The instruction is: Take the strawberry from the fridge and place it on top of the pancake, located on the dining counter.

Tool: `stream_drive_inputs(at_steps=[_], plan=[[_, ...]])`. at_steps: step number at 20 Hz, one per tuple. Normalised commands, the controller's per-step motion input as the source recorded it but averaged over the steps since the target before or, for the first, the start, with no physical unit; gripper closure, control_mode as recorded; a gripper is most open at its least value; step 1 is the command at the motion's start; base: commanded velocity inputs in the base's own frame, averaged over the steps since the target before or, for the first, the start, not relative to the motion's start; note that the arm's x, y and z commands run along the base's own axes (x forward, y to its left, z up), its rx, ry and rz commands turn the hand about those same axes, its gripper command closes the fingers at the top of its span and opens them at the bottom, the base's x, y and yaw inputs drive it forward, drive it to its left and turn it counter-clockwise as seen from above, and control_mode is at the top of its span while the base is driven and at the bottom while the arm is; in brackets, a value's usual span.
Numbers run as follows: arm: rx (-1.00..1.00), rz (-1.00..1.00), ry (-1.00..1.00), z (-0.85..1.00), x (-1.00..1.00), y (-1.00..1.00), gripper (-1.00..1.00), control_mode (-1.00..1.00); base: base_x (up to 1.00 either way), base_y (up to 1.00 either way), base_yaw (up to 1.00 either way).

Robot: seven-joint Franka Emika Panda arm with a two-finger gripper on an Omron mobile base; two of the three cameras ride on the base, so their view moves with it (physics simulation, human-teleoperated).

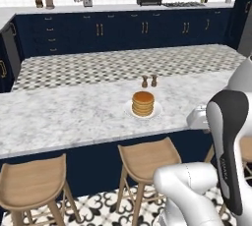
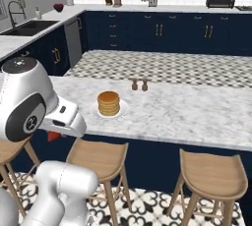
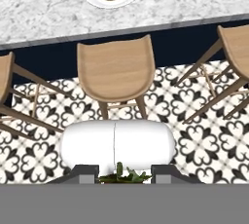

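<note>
The claw [image 3: 124, 173] is pinching the strawberry [image 3: 124, 175], whose green leaves are poking up between the tips above a wooden stool [image 3: 115, 69]. The pancake [image 1: 143, 103] is sitting on its white plate [image 1: 156, 112] on the marble table [image 1: 59, 114], near two small shakers [image 1: 149, 81].

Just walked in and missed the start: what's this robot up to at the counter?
The arm is carrying a strawberry toward the dining counter. Its claw is shut on the fruit, whose green leaves show between the fingertips in the hand view. The hand hangs over the stools, short of the counter edge. The pancake stack sits on its white plate with nothing on top yet, two small shakers behind it.
</note>
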Motion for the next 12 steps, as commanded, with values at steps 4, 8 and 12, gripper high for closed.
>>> stream_drive_inputs(at_steps=[4,8,12], plan=[[0.0,0.0,0.0,0.0,0.0,0.0,1.0,1.0,0.21,0.47,0.09],[0.0,0.0,0.0,0.0,0.0,0.0,1.0,1.0,0.32,0.3,0.14],[0.0,0.0,0.0,0.0,0.0,0.0,1.0,1.0,0.36,0.0,0.06]])
